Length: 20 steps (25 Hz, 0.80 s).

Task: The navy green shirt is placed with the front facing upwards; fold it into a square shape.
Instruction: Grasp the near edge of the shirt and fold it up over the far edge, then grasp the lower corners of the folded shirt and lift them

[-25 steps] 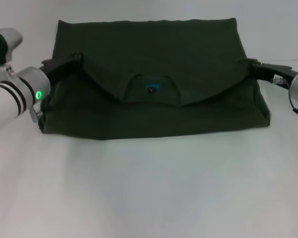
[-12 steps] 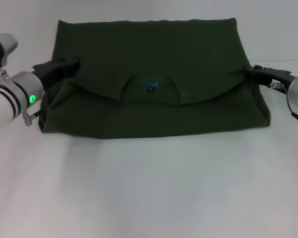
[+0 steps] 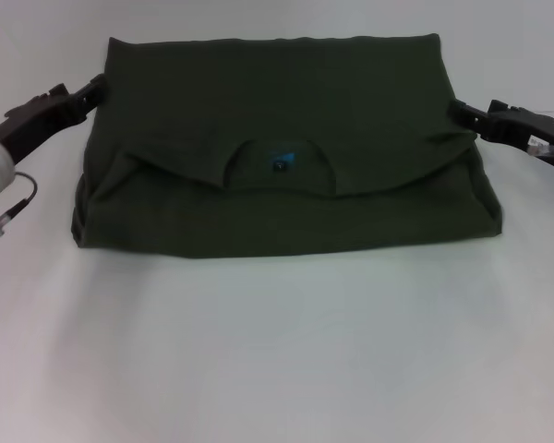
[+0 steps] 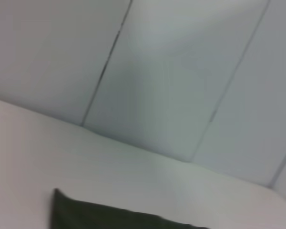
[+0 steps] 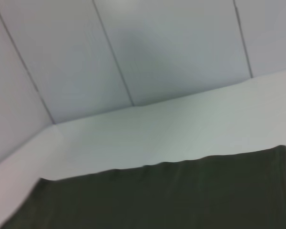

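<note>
The navy green shirt point(image 3: 286, 101) lies folded on the white table point(image 3: 277, 351), plain dark side up. Its top part is turned down toward me, so the collar and the blue neck label point(image 3: 282, 159) show in the middle. My left gripper point(image 3: 74, 89) hovers just off the shirt's far left corner, open and holding nothing. Beside the right edge, my right gripper point(image 3: 478, 111) is also open and empty. A corner of the shirt point(image 4: 109, 217) shows in the left wrist view. The right wrist view shows the shirt's point(image 5: 171, 195) far edge.
The bare white tabletop stretches in front of the shirt and along both sides. Pale wall panels point(image 5: 157, 57) rise behind the table's far edge.
Both grippers have let go of the shirt's folded side edges and risen, the left one also moving outward. The folded-over flap has settled flat on the shirt.
</note>
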{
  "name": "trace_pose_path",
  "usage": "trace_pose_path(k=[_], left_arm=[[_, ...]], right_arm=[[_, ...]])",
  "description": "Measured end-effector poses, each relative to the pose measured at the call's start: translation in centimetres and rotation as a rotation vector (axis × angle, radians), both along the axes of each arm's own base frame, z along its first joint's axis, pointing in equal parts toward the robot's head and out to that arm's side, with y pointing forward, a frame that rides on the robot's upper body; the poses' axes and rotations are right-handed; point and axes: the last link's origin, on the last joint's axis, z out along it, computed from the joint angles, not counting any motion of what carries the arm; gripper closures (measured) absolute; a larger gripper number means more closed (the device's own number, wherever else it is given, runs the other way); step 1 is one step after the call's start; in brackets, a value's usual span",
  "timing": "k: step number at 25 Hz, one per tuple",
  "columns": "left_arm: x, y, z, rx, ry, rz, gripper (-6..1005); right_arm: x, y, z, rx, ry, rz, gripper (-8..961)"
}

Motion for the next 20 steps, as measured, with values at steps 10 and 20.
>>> trace_pose_path(k=[10, 20], left_arm=[[-1.0, -3.8, -0.1, -0.109, -0.011, -0.099, 282], [-3.0, -7.3, -0.3, -0.151, 0.022, -0.105, 281]], right_arm=[[1.1, -3.6, 1.9, -0.135, 0.141, 0.057, 145], [2.1, -6.4, 3.2, -0.266, 0.22, 0.07, 147]])
